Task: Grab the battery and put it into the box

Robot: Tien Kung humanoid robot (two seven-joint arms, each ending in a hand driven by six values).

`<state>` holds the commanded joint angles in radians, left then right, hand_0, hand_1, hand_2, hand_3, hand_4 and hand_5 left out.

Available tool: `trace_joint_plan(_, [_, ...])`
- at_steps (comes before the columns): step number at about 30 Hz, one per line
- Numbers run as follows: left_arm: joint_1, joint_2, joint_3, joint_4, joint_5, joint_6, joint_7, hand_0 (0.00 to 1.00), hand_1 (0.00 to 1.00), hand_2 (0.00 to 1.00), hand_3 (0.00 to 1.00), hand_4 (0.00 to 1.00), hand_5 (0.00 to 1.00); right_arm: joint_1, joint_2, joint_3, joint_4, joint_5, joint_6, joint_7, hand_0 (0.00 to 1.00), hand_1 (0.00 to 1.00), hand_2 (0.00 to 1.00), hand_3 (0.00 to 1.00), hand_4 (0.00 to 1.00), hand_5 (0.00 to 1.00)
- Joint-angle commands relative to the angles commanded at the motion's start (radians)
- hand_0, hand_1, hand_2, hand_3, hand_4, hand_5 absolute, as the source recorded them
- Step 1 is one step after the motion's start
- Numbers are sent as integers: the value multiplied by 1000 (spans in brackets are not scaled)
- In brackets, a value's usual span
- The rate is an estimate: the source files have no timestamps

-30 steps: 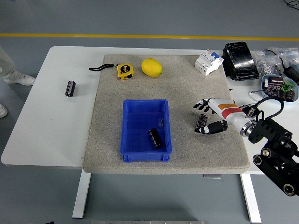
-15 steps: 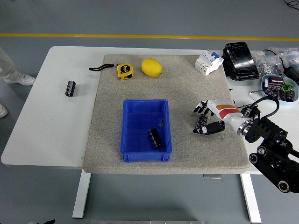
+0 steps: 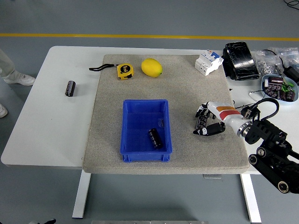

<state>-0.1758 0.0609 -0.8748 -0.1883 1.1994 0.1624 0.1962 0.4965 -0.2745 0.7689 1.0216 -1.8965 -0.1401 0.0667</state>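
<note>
A black battery (image 3: 202,121) lies on the grey mat right of the blue box (image 3: 145,129). My right hand (image 3: 205,122) is around it, fingers curling in from above and thumb below, closed on it. The battery rests on the mat. Another black battery (image 3: 155,138) lies inside the box. A third battery (image 3: 70,88) lies on the white table at the far left. Only the tip of my left hand is in view, at the bottom left edge.
A yellow tape measure (image 3: 124,71) and a lemon (image 3: 152,67) lie at the mat's (image 3: 187,88) back. A white breaker (image 3: 208,61), a black pack (image 3: 240,60) and a bowl of parts (image 3: 278,87) sit at the right.
My right hand has closed its fingers tighter around the battery on the mat and shifted slightly toward the near edge. Nothing else has moved.
</note>
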Motion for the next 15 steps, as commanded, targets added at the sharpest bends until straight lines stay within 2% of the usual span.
trace_joint_plan(15, [1, -1, 0, 0, 0, -1, 0, 488, 504, 565, 683, 638, 779, 2, -4, 6, -4, -4, -5, 0, 299, 405, 466, 471, 998, 325])
